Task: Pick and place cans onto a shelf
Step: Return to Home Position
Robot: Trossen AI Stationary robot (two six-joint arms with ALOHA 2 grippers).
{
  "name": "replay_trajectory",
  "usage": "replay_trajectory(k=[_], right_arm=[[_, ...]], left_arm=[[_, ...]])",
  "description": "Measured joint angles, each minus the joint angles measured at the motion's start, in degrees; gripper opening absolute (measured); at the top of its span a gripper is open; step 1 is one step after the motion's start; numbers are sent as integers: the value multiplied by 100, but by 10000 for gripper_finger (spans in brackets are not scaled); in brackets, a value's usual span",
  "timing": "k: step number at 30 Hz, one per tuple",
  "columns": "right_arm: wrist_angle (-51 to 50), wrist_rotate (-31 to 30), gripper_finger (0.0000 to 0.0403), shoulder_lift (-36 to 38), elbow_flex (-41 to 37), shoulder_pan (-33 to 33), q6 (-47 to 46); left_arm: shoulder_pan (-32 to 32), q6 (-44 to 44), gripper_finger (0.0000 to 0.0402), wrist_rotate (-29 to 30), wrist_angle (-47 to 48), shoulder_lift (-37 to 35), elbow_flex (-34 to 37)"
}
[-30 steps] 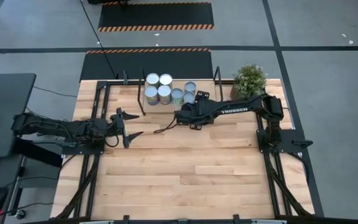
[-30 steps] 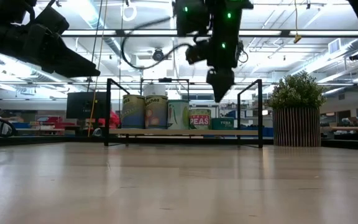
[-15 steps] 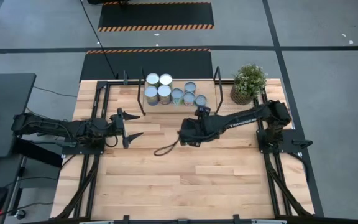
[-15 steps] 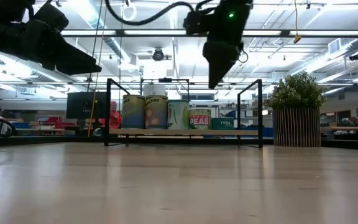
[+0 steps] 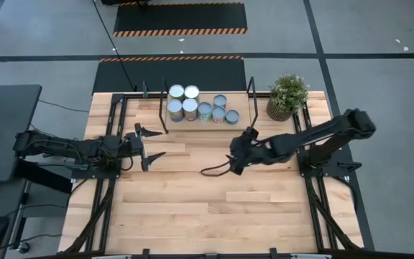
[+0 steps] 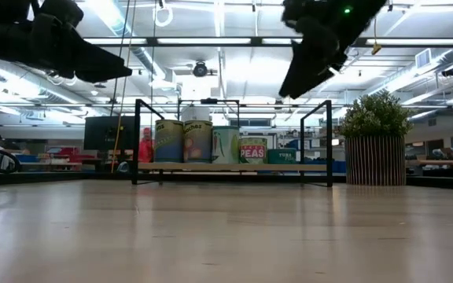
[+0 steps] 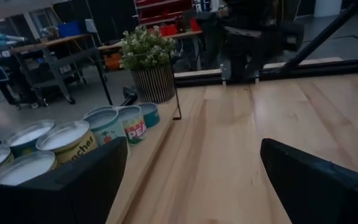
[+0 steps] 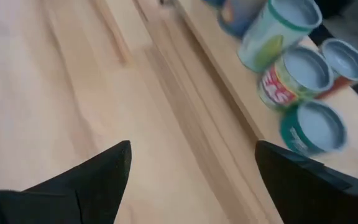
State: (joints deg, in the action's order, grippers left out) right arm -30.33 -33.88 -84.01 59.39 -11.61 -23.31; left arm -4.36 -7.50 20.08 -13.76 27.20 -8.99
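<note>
The cans (image 5: 190, 108) stood bunched on the shelf (image 5: 240, 101) along the tabletop's (image 5: 214, 208) far edge. Eight tops were packed from beside the left black upright to past the middle, and a strip of board showed open before the right upright. A potted plant (image 5: 288, 93) sat just beyond that upright, at the far right corner. The right tool (image 8: 192, 146) hung above the tabletop's middle, in front of the shelf's right end and apart from it, fingers spread and holding nothing. The left tool (image 5: 160, 144) hovered over the left side, near the shelf's left front corner but not touching it, fingers likewise spread wide. Broad planking ran from both tools to the near edge.
</note>
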Motion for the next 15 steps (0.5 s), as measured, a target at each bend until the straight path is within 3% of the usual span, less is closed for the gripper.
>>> replay_trajectory(k=[5, 15], right_arm=[[1404, 253, 349, 999, -1012, 36, 368], [3002, 855, 349, 2907, -2601, 440, 650]], left_arm=[[0, -67, 375, -83, -52, 0, 0], [0, -64, 375, -343, -224, 0, 2]])
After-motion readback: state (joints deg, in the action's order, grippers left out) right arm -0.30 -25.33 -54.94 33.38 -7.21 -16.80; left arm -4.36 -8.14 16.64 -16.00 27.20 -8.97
